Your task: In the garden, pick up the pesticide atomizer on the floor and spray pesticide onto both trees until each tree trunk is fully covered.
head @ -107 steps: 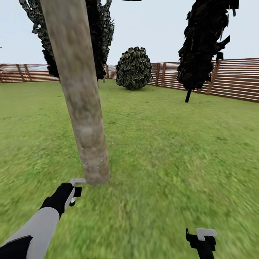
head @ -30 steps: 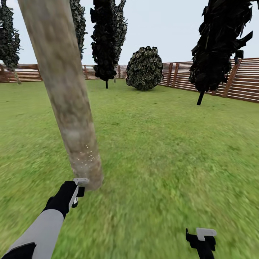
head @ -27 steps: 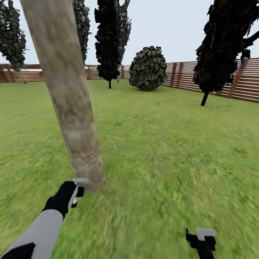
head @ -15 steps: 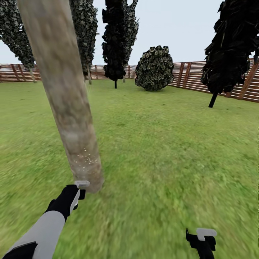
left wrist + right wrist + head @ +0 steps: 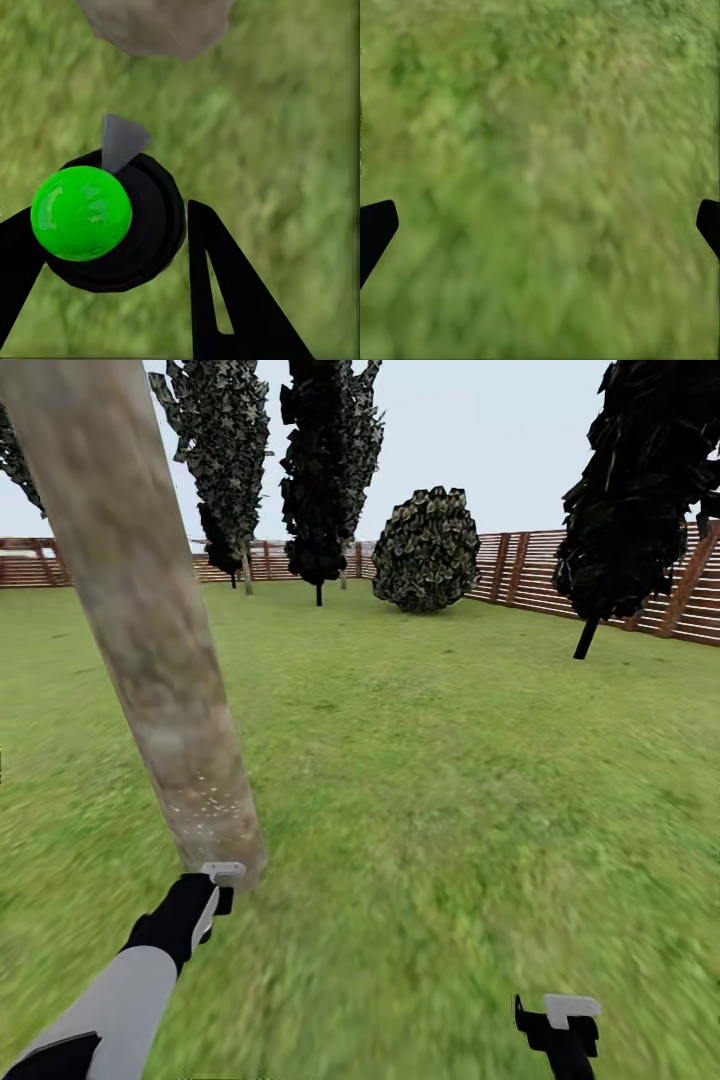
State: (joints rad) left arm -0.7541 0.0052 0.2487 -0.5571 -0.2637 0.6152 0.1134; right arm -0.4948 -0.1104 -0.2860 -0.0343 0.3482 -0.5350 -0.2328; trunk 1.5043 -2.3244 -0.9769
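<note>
Head view: the left gripper (image 5: 222,878) sits low and near, just beside the base of the tree trunk (image 5: 150,650), which rises straight ahead of it, leaning up and left. Its fingers (image 5: 225,292) pinch the atomizer (image 5: 105,221), nozzle toward the bark. The right gripper (image 5: 560,1025) hangs well apart, fingers spread over the grass (image 5: 450,760).

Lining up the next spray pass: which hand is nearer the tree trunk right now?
Left. The left hand, holding the atomizer, sits right at the base of the tree trunk. The right hand hangs low over the grass, well off to the trunk's right.
</note>
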